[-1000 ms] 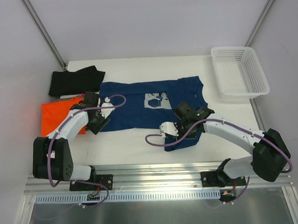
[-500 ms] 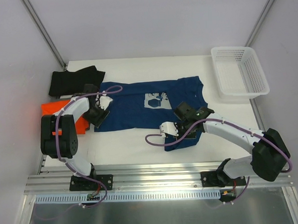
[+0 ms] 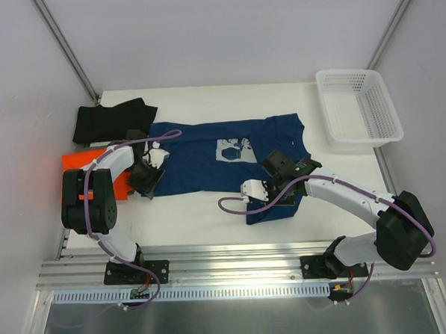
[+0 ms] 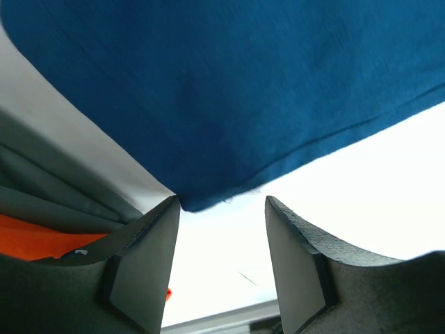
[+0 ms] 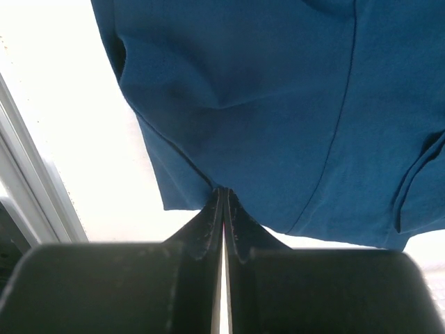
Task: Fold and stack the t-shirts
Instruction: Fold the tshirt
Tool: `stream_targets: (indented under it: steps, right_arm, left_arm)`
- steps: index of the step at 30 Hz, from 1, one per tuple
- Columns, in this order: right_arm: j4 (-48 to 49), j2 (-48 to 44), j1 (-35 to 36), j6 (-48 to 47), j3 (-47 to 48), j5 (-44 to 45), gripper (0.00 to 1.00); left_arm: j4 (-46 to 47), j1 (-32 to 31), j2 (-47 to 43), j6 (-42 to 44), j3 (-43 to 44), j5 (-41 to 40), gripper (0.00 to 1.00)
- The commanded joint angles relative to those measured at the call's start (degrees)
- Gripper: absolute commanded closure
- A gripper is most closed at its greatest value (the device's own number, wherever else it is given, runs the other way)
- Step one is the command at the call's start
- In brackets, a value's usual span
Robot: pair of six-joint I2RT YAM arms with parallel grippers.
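Observation:
The navy blue t-shirt (image 3: 208, 164) with a white print lies spread flat mid-table. The bright orange t-shirt (image 3: 77, 166) lies at the left and the black t-shirt (image 3: 112, 120) at the back left. My left gripper (image 3: 146, 180) is open at the navy shirt's near left corner. In the left wrist view that corner (image 4: 208, 198) lies just ahead of the gap between the left gripper's (image 4: 222, 203) fingertips. My right gripper (image 3: 281, 199) is shut on the navy shirt's near right hem. In the right wrist view the right gripper (image 5: 224, 189) pinches the blue cloth (image 5: 278, 104) at its edge.
A white lattice basket (image 3: 358, 107) stands at the back right. The table's front metal rail (image 3: 228, 256) runs beneath the arm bases. Orange cloth (image 4: 35, 240) and dark grey folds (image 4: 42, 188) show at the left of the left wrist view.
The left arm has swung its elbow back and slightly right, and its gripper has settled at the navy shirt's near left corner. The right gripper has hardly moved.

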Motion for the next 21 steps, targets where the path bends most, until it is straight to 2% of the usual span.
stream_targets:
  steps: [1, 4, 8, 9, 11, 12, 21]
  right_arm:
    - [-0.7, -0.19, -0.38, -0.85, 1.87, -0.7, 0.99]
    - [-0.61, -0.11, -0.29, -0.94, 2.04, -0.7, 0.99]
    - [-0.61, -0.54, -0.47, -0.94, 1.87, -0.44, 1.0]
    - [-0.61, -0.63, -0.64, -0.94, 1.78, -0.35, 1.0]
    - [-0.7, -1.07, -1.34, -0.5, 1.69, -0.17, 0.99]
    - [-0.88, -1.25, -1.61, -0.33, 1.78, -0.08, 0.99]
    - [-2.54, -4.06, -10.57, -0.68, 4.59, 0.62, 0.99]
  left_arm:
    - [-2.79, 0.74, -2.71, -2.79, -0.14, 3.49, 0.48]
    - [-3.32, 0.83, -2.36, -3.94, 0.12, 4.37, 0.49]
    - [-3.93, 0.92, -1.48, -4.55, 1.35, 5.16, 0.61]
    - [-4.02, 0.92, -1.31, -4.64, 1.7, 5.25, 0.74]
    - [-4.46, 0.92, -1.13, -4.56, 2.32, 5.25, 0.88]
    - [-4.63, 0.92, -1.13, -4.56, 2.49, 5.16, 1.0]
    - [-8.76, 1.45, -4.64, -2.97, 5.39, 4.37, 1.0]
